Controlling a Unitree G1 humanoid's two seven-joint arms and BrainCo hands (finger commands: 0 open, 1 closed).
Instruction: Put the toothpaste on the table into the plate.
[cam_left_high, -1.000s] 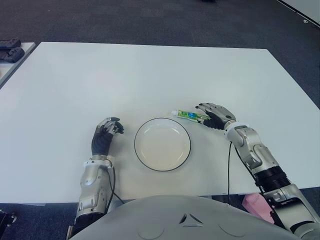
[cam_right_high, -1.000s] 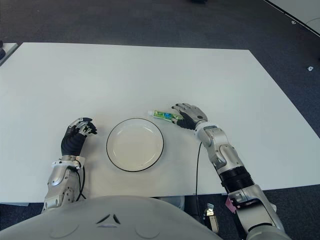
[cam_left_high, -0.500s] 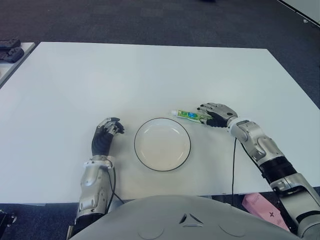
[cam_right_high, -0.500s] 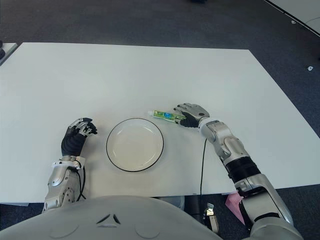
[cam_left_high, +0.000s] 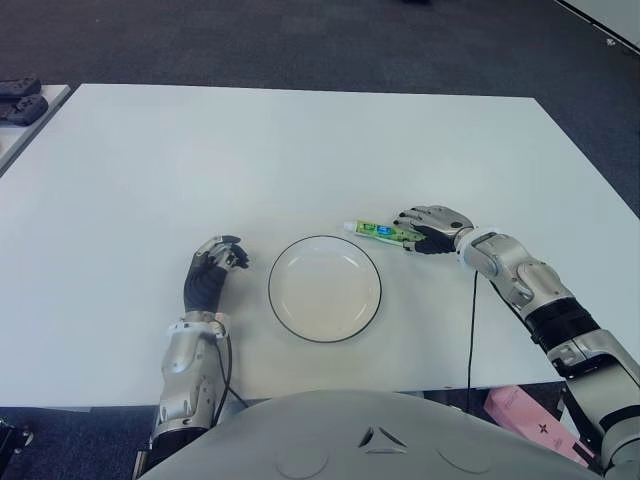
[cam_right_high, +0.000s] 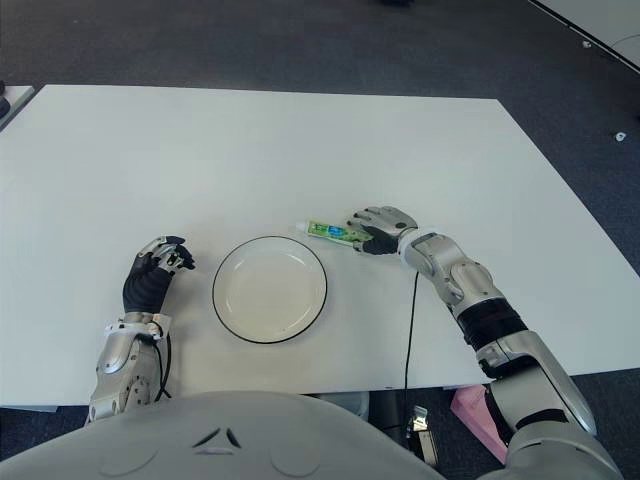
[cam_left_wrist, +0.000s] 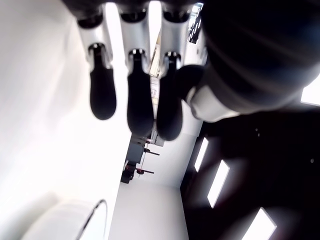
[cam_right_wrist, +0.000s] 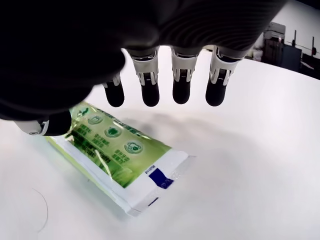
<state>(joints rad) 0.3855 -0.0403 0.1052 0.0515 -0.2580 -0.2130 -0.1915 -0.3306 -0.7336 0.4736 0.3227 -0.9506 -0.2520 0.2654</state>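
Note:
A green toothpaste tube (cam_left_high: 378, 231) lies flat on the white table (cam_left_high: 300, 150), just beyond the upper right rim of the white plate (cam_left_high: 325, 290) with a dark edge. My right hand (cam_left_high: 430, 228) hovers over the tube's right end. In the right wrist view its fingertips (cam_right_wrist: 181, 92) hang spread above the toothpaste tube (cam_right_wrist: 115, 160) and the thumb sits beside it, so nothing is gripped. My left hand (cam_left_high: 210, 272) shows to the left of the plate, its fingers (cam_left_wrist: 135, 95) curled and holding nothing.
Dark objects (cam_left_high: 20, 100) sit on a side table at the far left. A black cable (cam_left_high: 472, 330) hangs from my right arm over the table's front edge. A pink item (cam_left_high: 520, 415) shows below that edge on the right.
My right forearm has swung outward to the right while the hand stayed over the tube's end. The toothpaste, the plate and my left hand have not moved.

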